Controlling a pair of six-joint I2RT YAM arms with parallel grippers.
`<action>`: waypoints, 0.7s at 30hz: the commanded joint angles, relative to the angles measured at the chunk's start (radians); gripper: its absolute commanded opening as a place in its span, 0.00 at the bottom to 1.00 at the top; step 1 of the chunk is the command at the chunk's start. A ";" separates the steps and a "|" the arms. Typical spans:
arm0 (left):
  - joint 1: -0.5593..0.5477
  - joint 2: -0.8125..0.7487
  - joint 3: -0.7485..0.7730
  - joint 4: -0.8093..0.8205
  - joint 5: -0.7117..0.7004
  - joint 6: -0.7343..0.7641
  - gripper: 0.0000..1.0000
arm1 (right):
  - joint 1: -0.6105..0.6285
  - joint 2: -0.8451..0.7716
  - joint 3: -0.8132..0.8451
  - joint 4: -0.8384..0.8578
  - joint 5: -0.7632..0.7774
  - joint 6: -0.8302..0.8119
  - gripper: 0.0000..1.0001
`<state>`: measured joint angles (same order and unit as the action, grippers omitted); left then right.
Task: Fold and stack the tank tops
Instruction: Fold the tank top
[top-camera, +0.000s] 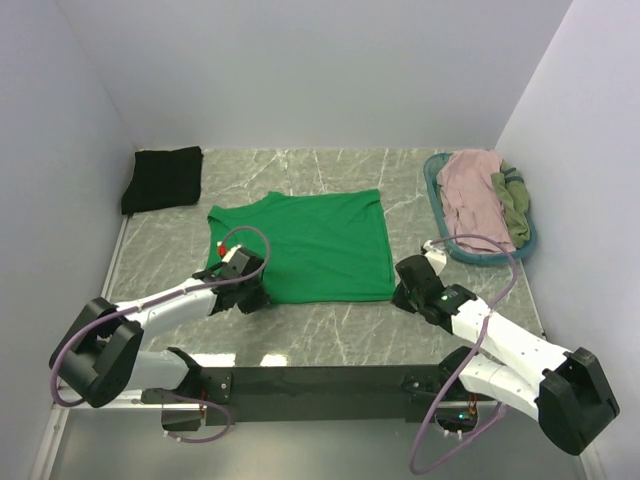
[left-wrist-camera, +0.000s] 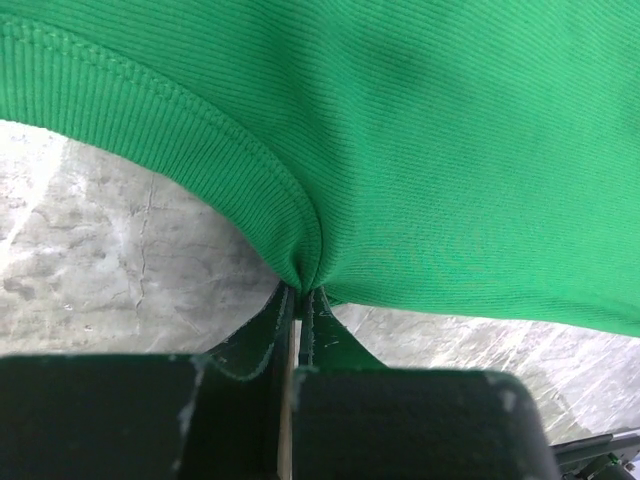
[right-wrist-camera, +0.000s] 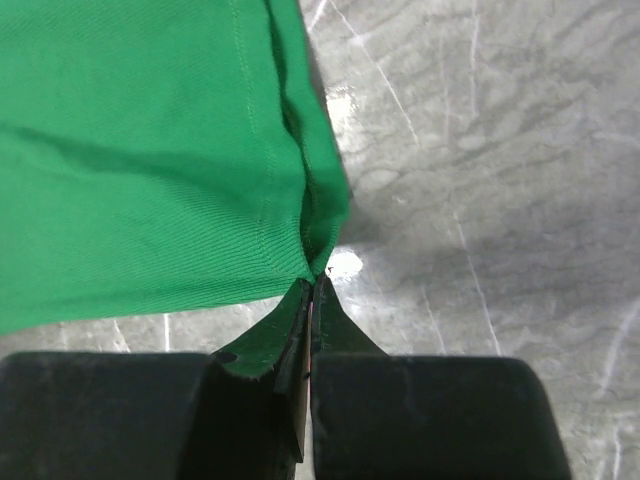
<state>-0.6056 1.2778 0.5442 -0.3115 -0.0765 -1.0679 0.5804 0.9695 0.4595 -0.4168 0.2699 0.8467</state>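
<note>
Lying crosswise, green tank top (top-camera: 320, 250)

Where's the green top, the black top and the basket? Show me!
green tank top (top-camera: 315, 250): top camera view, middle of its spread cloth.
black tank top (top-camera: 162, 178): top camera view, middle of the dark bundle.
teal basket (top-camera: 433, 198): top camera view, on its left rim.

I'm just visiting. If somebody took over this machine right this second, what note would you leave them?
Left gripper: shut on the near left corner of the green tank top.
Right gripper: shut on its near right corner.
The green tank top lies spread flat mid-table, not yet folded.
The black tank top is at the far left corner and looks folded.
The pink top and olive top are heaped in the teal basket, far right.
Left to do: fold and stack the green, then the basket's two.
</note>
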 joint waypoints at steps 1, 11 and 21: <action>-0.003 -0.017 -0.030 -0.098 -0.031 0.006 0.01 | 0.006 -0.034 0.050 -0.054 0.058 -0.015 0.00; -0.005 -0.092 0.039 -0.258 0.004 0.095 0.01 | 0.006 -0.083 0.068 -0.122 0.042 -0.023 0.00; 0.012 -0.025 0.200 -0.282 -0.011 0.172 0.01 | 0.006 -0.005 0.166 -0.091 0.028 -0.063 0.00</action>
<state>-0.6052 1.2289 0.6651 -0.5735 -0.0673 -0.9543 0.5804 0.9352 0.5407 -0.5201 0.2619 0.8127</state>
